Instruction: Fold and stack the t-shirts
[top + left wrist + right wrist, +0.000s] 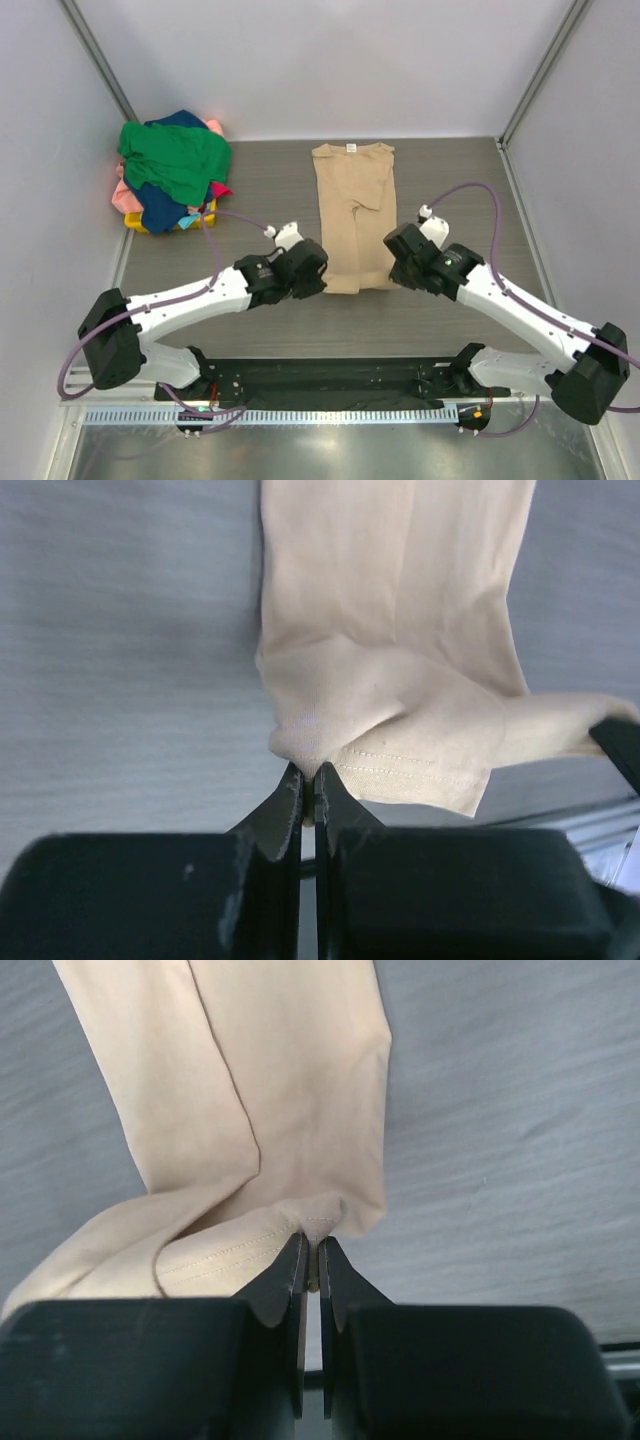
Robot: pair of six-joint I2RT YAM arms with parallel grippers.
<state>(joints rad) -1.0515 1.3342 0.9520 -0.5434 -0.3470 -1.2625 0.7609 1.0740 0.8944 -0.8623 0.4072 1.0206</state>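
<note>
I have room to pass between the piled shirts (175,165) at upper left and the tan shirt (352,200) at centre, and again right of it. Walls (50,150) close the frame's left, right and top.

No readable text, brand, number or sign in any of my three views. White neck label (351,148) at collar of tan shirt (352,205): seen from my top camera only, too small to read.
</note>
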